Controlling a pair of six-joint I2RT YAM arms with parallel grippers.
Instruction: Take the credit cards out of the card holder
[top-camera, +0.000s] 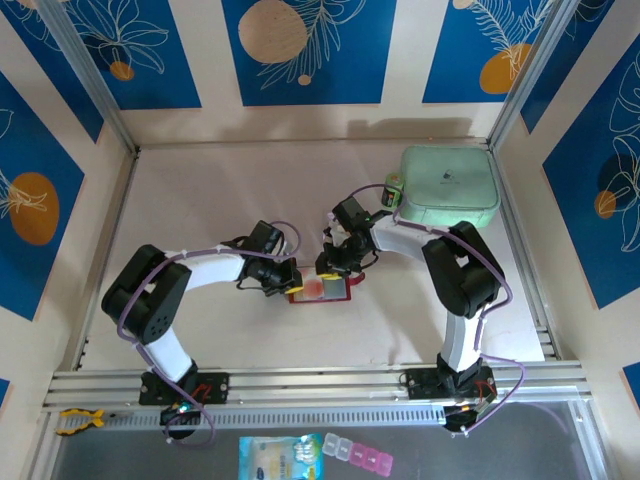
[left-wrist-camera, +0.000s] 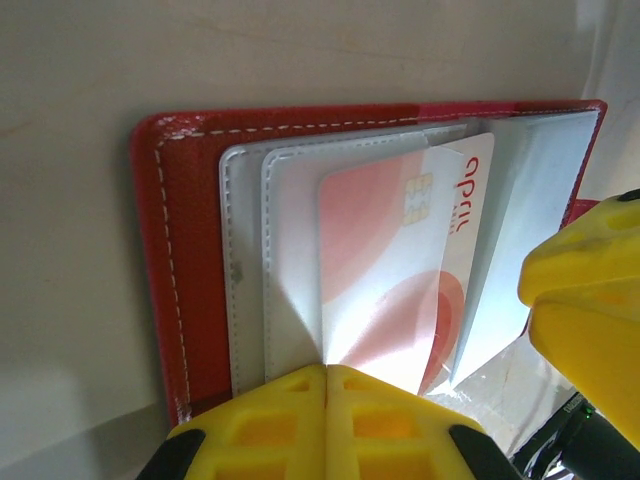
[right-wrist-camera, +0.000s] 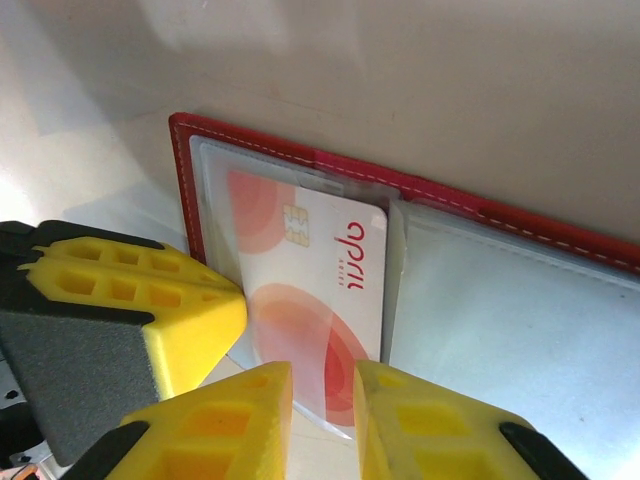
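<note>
Pull-out step: card holder lies open, credit card in its pocket. Left gripper is shut at the holder's 6 o'clock edge. Right gripper is narrowly apart over the card's 6 o'clock end — next it should pinch and slide out.

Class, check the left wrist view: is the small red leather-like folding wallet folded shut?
No, the red leather-like wallet lies spread open on the table, with its clear pockets and a white card with pink circles exposed.

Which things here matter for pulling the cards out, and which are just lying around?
For the job: card holder, credit card.
Lying about: mint green case, blue packet, pink compartment box.
</note>
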